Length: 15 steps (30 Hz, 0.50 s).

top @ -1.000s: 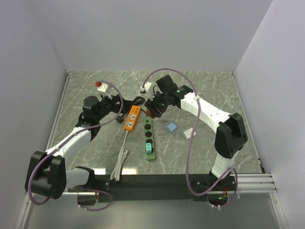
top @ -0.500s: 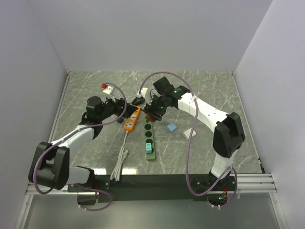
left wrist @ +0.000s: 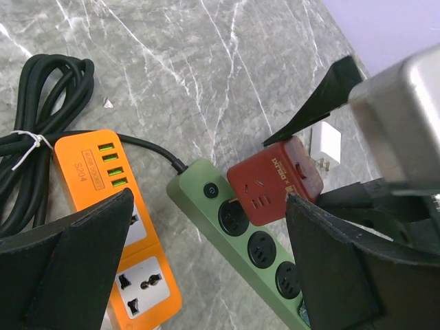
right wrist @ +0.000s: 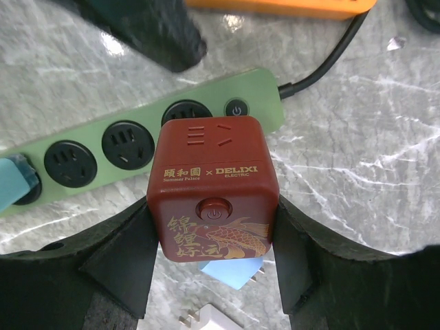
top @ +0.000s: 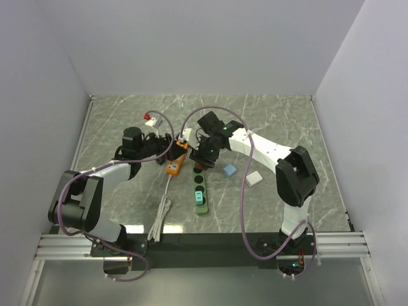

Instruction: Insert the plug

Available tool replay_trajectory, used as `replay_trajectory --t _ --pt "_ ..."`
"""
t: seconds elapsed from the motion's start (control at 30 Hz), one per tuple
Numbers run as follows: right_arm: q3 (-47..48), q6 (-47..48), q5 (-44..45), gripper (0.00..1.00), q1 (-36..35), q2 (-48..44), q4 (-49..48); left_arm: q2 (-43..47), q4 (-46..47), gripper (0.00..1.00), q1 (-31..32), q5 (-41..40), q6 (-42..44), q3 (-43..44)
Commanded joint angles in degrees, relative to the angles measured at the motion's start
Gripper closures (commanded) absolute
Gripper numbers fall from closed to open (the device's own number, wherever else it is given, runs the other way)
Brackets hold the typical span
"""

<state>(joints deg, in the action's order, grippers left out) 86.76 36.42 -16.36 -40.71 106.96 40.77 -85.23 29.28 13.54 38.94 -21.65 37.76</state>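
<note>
Red cube plug (top: 198, 155) hangs in my right tool (top: 201, 153), over the far end of the green strip (top: 200, 188), whose long axis runs far-to-near on the desk (top: 287, 127).

Left wrist: my left tool (left wrist: 210, 199) gapes wide and empty. The cube tilts over the socket (left wrist: 229, 216) beside the switch (left wrist: 210, 190).

Right wrist: fingers (right wrist: 124, 254) clamp its sides, prongs hidden.

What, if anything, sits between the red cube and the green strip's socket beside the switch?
Nothing visible. The right hand holds the red cube close over that socket, which looks empty. The blue plug sits farther down the green strip, and the left hand is open, clear of the socket.
</note>
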Motion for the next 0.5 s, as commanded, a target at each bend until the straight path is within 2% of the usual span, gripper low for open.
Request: replay_trajectory --t 0.0,0.47 --pt "-0.89 1.89 0.54 1.00 -0.34 -2.28 -2.72 -0.02 1.84 0.02 -0.44 2.55 -0.68 2.50" --pt "-2.48 2.77 2.20 1.00 -2.62 -3.69 -3.25 0.06 2.10 0.02 -0.44 3.60 -0.15 2.50"
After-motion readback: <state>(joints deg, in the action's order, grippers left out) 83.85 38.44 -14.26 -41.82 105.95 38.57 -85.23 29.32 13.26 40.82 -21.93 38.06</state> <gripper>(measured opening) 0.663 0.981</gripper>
